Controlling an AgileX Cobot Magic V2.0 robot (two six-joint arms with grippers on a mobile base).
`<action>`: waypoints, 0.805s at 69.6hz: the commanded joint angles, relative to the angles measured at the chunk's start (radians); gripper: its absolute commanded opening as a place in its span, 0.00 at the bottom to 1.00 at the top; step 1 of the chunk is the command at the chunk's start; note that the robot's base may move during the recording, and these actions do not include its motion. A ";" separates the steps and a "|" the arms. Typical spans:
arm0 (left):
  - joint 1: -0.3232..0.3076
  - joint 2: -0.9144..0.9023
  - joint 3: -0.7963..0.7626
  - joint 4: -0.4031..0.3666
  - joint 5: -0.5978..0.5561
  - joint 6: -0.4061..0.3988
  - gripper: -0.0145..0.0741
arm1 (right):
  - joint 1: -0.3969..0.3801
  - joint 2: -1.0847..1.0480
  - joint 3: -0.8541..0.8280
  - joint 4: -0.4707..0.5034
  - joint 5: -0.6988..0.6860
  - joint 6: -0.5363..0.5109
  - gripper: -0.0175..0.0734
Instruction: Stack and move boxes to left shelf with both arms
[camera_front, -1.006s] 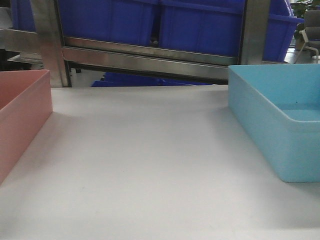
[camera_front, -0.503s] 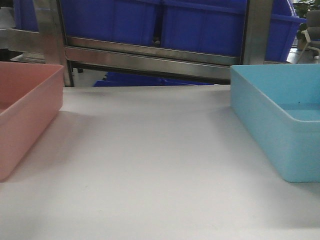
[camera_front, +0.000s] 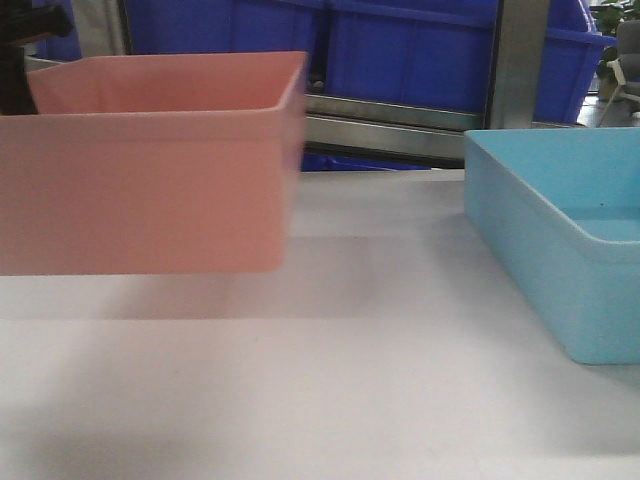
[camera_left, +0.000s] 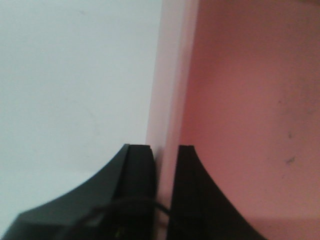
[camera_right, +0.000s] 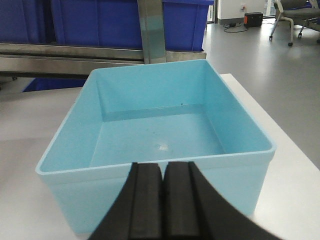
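The salmon pink box (camera_front: 150, 170) hangs above the white table (camera_front: 330, 400), its base off the surface and its image blurred by motion. My left gripper (camera_left: 165, 150) is shut on the pink box's wall (camera_left: 167, 90), with one finger outside and the other inside. The light blue box (camera_front: 560, 230) rests on the table at the right. My right gripper (camera_right: 163, 167) is shut with nothing in it, just short of the blue box's (camera_right: 155, 120) near wall. The left shelf is out of view.
Behind the table stands a steel rack bar (camera_front: 400, 130) with an upright post (camera_front: 520, 60), carrying dark blue crates (camera_front: 410, 45). The table's right edge (camera_right: 295, 150) runs beside the blue box, and past it is open floor with a chair (camera_right: 295, 15).
The pink box has risen off the table at the far left. It has swung right and closer to the camera, so it now fills the left half of the front view. The blue box has stayed put.
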 joint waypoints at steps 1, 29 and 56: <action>-0.071 -0.046 -0.030 0.061 -0.058 -0.117 0.15 | -0.006 -0.005 -0.002 -0.001 -0.090 -0.011 0.25; -0.201 0.076 0.025 0.146 -0.112 -0.262 0.15 | -0.006 -0.005 -0.002 -0.001 -0.089 -0.011 0.25; -0.205 0.110 0.021 0.150 -0.093 -0.246 0.37 | -0.006 -0.005 -0.002 -0.001 -0.091 -0.011 0.25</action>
